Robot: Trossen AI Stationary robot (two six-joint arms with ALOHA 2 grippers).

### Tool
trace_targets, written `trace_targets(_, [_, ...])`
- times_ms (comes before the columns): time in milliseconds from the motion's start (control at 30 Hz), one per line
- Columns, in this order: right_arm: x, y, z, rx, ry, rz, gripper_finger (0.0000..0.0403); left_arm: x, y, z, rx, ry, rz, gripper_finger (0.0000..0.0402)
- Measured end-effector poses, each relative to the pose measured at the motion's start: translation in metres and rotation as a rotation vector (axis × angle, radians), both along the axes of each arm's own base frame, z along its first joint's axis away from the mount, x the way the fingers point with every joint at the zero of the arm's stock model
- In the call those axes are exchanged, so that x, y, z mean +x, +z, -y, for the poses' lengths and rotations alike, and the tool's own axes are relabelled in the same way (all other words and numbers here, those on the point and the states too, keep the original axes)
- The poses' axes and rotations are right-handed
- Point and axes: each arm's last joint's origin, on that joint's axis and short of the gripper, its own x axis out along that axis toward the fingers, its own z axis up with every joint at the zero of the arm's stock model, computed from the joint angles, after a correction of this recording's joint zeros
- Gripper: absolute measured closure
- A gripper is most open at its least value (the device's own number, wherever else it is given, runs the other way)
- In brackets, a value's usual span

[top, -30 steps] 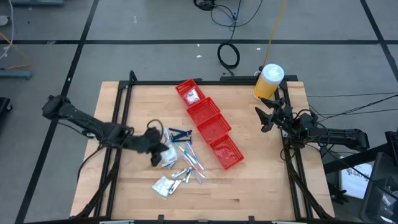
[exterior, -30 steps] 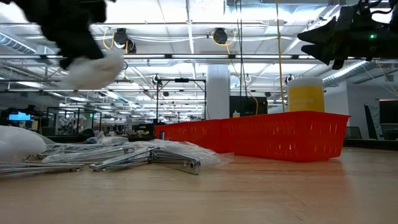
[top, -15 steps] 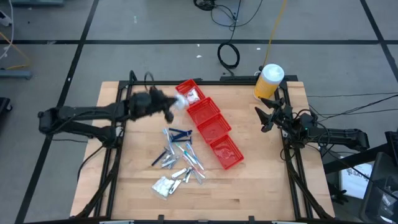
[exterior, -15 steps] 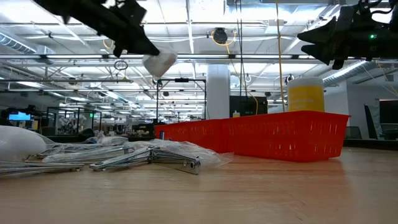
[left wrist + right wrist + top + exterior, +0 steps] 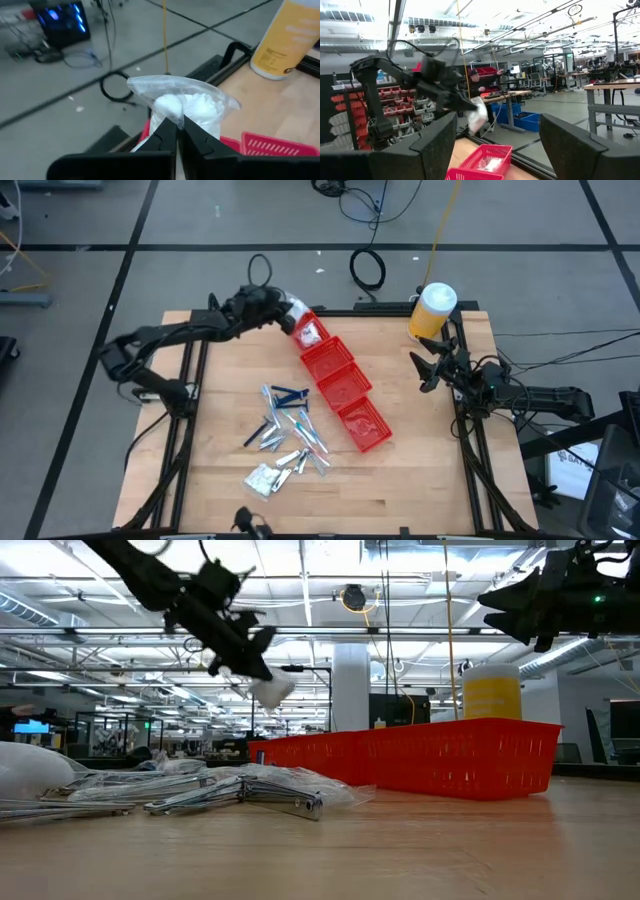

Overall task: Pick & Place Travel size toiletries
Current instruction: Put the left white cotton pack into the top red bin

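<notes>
Wooden table (image 5: 400, 470) w/ red bins (image 5: 338, 380). Left claw (image 5: 179, 131) pinched tight on white soft packet (image 5: 186, 107), above end bin; packet's lower part hidden behind fingers. Right claw (image 5: 424, 367) wide open, empty, beside yellow bottle (image 5: 432, 310).

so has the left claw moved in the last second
Yes. The left claw, shut on a white packet, went from the pile to the far end of the red bins.
</notes>
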Motion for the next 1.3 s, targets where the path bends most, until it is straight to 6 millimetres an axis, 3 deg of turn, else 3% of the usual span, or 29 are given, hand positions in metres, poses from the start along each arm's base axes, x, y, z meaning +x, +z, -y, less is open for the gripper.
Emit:
trace_targets(267, [0.002,-0.001,0.0,0.003,-0.001,-0.016,0.0135,0.019,-0.048,-0.017,-0.129,-0.017,-0.005,0.0393])
trace_targets(433, [0.001,-0.002,0.001,0.013,-0.032,-0.016,0.0135,0.025,-0.065,-0.018,-0.193,-0.019,-0.01,0.04])
trace_targets(967, [0.001,-0.002,0.001,0.024,-0.04,-0.012,0.0135,0.033,-0.071,-0.006,-0.194,-0.037,-0.063,0.0379])
trace_targets(1100, [0.001,-0.002,0.001,0.026,-0.039,-0.011,0.0135,0.032,-0.072,-0.006,-0.198,-0.037,-0.078,0.0344])
trace_targets(1300, [0.001,-0.002,0.001,0.026,-0.039,-0.011,0.0135,0.031,-0.072,-0.006,-0.178,-0.042,-0.095,0.024])
